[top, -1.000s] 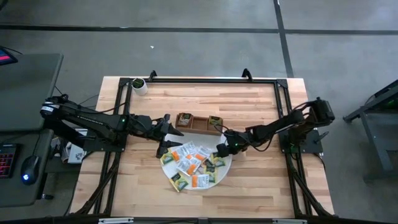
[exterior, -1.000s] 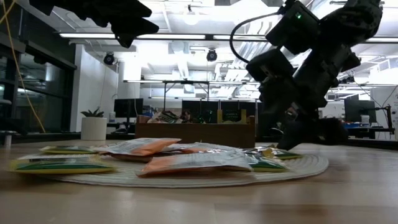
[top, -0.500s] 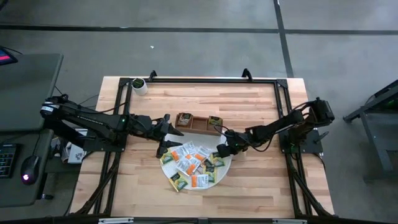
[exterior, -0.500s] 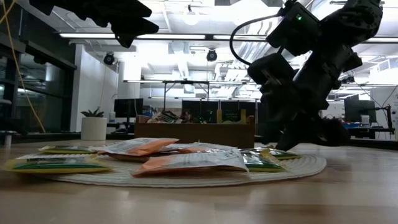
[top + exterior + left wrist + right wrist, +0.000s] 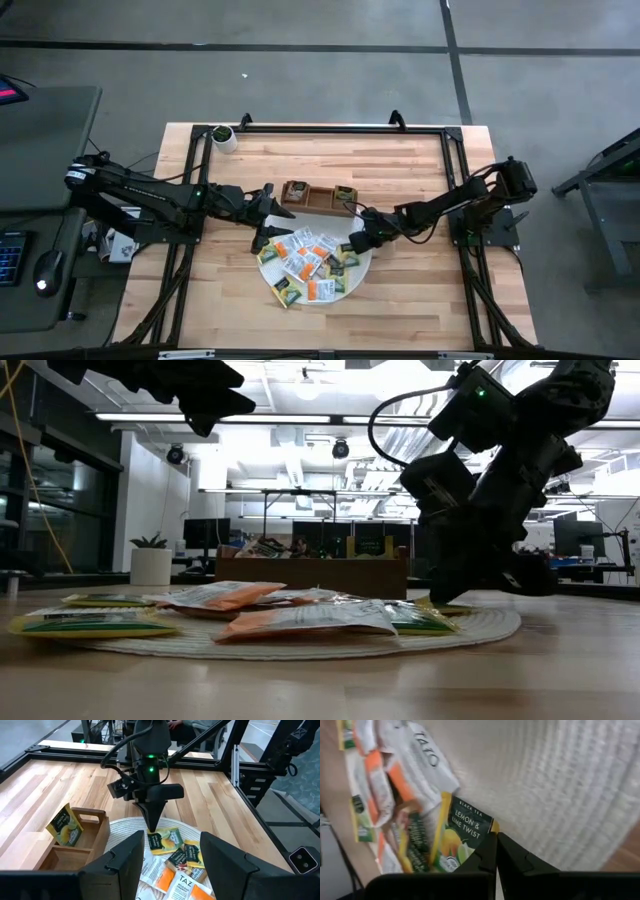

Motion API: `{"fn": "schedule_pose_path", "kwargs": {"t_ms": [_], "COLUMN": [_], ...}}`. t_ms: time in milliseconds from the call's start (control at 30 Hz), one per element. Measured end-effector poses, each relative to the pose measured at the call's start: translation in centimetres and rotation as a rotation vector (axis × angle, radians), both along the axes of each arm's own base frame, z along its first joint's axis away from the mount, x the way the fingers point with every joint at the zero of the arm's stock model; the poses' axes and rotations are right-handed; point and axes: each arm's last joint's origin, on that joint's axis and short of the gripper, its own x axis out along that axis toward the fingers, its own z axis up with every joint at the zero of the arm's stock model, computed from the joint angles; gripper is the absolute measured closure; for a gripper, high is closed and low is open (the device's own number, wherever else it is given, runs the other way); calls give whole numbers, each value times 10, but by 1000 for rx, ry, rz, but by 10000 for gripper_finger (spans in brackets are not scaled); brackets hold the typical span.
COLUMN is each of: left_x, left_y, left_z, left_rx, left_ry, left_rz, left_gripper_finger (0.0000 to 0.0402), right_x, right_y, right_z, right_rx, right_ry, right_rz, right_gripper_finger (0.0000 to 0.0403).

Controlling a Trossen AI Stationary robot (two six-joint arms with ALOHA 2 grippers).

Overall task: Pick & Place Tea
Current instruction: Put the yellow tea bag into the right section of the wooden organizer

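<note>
The tea packets point(image 5: 312, 262) lie heaped on a round white woven mat point(image 5: 362, 270) near the middle of the worktop point(image 5: 420, 300); overlap hides much of each packet, so a sure count is not possible, and in the low view only their edges show. One yellow-and-green packet point(image 5: 460, 836), printed "Lemon & Lime Twist", lies at the mat's 2 o'clock edge; one corner of it is clamped between the tips of the right pincer point(image 5: 496, 851), whose fingers are pressed together on it. In the left wrist view the same packet point(image 5: 165, 840) sits directly under the pointed tip of the right pincer, which hides the pinched corner. The packet is not raised off the mat. The left pincer point(image 5: 270, 213) hangs above the mat's 10 o'clock edge with its fingers point(image 5: 122, 862) spread apart and nothing between them. At 12 o'clock from the mat stands a brown wooden tray point(image 5: 318, 198); a yellow packet point(image 5: 65, 824) leans upright in one end compartment, while the rest of the tray is cut off or too small to read. A small white pot with a plant point(image 5: 224, 136) stands at the worktop's 10 o'clock corner.
</note>
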Motion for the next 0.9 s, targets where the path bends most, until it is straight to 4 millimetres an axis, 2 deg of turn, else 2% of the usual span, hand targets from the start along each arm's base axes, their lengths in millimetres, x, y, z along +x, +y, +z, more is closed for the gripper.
{"fn": "schedule_pose_path", "kwargs": {"t_ms": [167, 533, 900], "left_x": [0, 0, 0], "left_y": [0, 0, 0], "left_z": [0, 0, 0], "left_rx": [0, -2, -2], "left_ry": [0, -1, -1], "left_rz": [0, 2, 3], "left_gripper_finger": [209, 209, 209], "right_x": [2, -6, -18], "right_y": [0, -4, -13], "right_z": [6, 43, 81], "right_rx": [-10, -119, -352], "right_ry": [-52, -176, -330], "right_rz": [6, -8, 19], "right_gripper_finger": [402, 402, 403]}}
